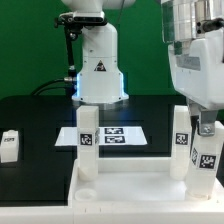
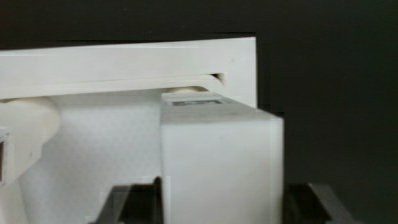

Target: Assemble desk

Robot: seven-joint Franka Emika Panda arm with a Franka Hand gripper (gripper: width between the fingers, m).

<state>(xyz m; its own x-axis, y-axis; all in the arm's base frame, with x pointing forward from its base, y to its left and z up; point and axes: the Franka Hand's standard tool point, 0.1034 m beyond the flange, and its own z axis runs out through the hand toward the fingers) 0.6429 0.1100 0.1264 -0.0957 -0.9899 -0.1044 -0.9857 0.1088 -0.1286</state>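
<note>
The white desk top [image 1: 130,195] lies at the front with its underside up. Two white legs with marker tags stand on it, one towards the exterior view's left [image 1: 87,135] and one towards its right [image 1: 181,135]. My gripper [image 1: 205,130] is shut on a third leg [image 1: 207,158] and holds it upright at the top's near right corner. In the wrist view this leg [image 2: 222,150] fills the space between my dark fingers [image 2: 135,205], above the top's rim [image 2: 125,70]. I cannot tell whether its lower end is seated. A fourth leg [image 1: 10,145] lies loose on the table at the left.
The marker board [image 1: 112,135] lies on the black table behind the desk top. The robot base [image 1: 98,65] stands behind it at the back centre. A green backdrop closes the back of the scene.
</note>
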